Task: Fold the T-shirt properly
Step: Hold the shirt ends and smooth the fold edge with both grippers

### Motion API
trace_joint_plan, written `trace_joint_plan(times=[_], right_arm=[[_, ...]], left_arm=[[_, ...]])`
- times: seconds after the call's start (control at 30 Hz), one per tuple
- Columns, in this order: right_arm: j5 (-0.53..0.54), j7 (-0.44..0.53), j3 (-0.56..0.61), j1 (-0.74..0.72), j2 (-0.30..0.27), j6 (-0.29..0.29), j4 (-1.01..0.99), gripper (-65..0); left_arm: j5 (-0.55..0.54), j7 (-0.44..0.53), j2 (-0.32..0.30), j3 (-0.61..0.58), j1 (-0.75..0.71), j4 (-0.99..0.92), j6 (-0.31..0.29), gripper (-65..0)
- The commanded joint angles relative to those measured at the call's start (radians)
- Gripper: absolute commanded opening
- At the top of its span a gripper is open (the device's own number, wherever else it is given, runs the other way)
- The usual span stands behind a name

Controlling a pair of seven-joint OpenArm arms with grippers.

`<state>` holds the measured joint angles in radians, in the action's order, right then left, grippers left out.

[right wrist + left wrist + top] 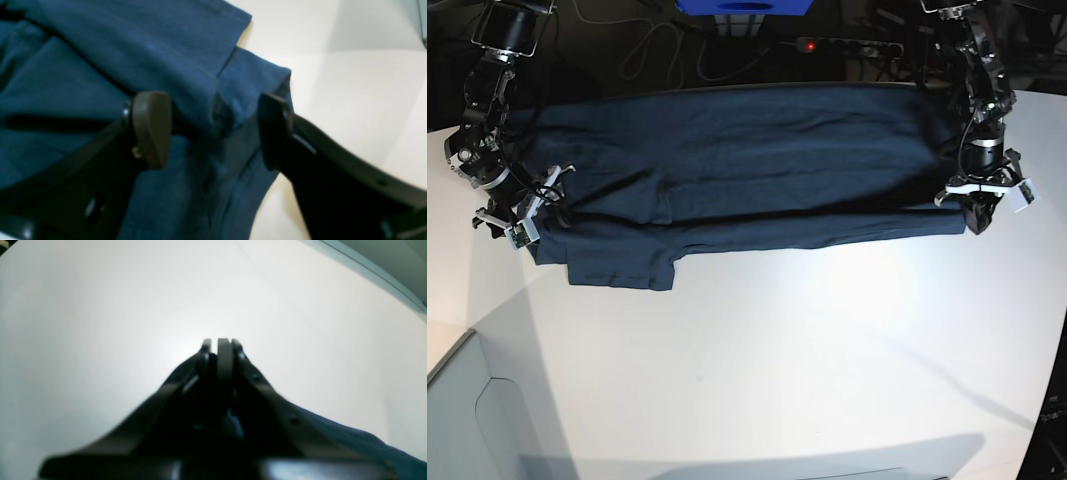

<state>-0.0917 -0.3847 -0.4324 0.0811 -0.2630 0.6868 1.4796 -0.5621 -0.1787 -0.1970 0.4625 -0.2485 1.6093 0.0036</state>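
The dark navy T-shirt lies across the far half of the white table, folded lengthwise into a long band, with one sleeve sticking out toward the front at the left. My right gripper is at the shirt's left end. In the right wrist view it stands open just above the T-shirt, its fingers astride a fold of cloth near a hem and gripping nothing. My left gripper is at the shirt's right end. In the left wrist view it is shut over bare table, with the T-shirt at the lower right.
The white table stretches in front of the shirt, and its front-left edge drops away. Behind the table are a power strip, cables and a blue box.
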Motion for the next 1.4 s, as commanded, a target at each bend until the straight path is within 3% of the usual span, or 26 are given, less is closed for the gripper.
trace_joint_plan(times=[0.0,0.2,0.23,0.73,0.97,1.37], right_arm=[[0.019,0.025,-0.004,-0.014,-0.015,0.011,0.010,-34.3],[0.019,0.025,0.040,-0.014,-0.017,0.011,-0.009,-64.0],[0.019,0.025,0.045,-0.013,-0.017,0.011,-0.009,-65.0],[0.019,0.023,0.004,0.033,-0.019,0.011,0.200,-64.7],[0.019,0.023,-0.012,0.059,-0.029,0.011,0.207,-64.7],[0.022,0.033,-0.012,0.173,-0.037,0.011,0.281,-64.7]], left_arm=[[-0.006,0.028,-0.012,0.006,0.010,0.016,-0.004,-65.0],[-0.005,0.028,-0.012,0.006,0.010,0.015,-0.004,-65.0],[-0.005,0.028,-0.012,0.006,0.010,0.015,-0.004,-65.0],[-0.005,0.028,-0.020,0.006,0.004,0.032,-0.004,-65.0],[-0.006,0.021,-0.015,0.061,0.008,0.032,-0.004,-65.0],[-0.006,0.021,-0.012,0.057,-0.015,0.030,-0.004,-65.0]])
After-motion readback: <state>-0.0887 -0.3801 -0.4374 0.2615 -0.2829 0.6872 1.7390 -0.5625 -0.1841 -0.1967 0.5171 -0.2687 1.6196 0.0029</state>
